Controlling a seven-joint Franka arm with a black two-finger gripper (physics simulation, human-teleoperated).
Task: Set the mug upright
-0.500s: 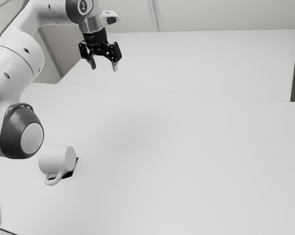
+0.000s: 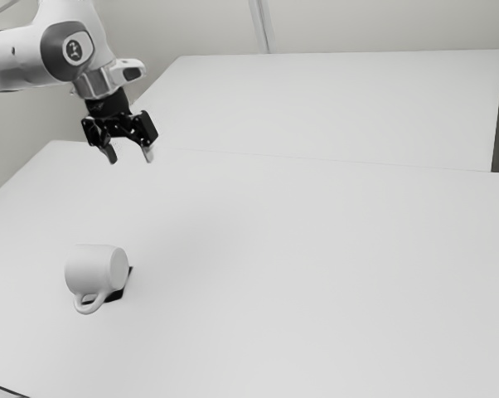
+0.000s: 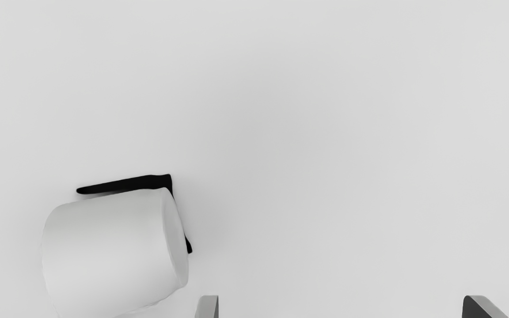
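Note:
A black two-finger gripper [image 2: 129,157] hangs high above the table in the exterior view, its fingers spread with nothing between them. The white mug [image 2: 96,269] lies on its side, its flat base facing the exterior view's right and its handle toward the near side. In the wrist view the mug [image 3: 113,251] is beside the open gripper [image 3: 340,307], outside the gap between the fingertips. The mug's opening is turned away from view.
A flat black patch [image 2: 115,296] lies under and against the mug on the white table [image 2: 316,274]. Behind it stands another white surface [image 2: 341,104]. A dark line [image 2: 5,389] crosses the exterior view's lower left corner.
My hand has moved toward the exterior view's left and somewhat down in the picture, with the arm drawn back. The mug has stayed where it was.

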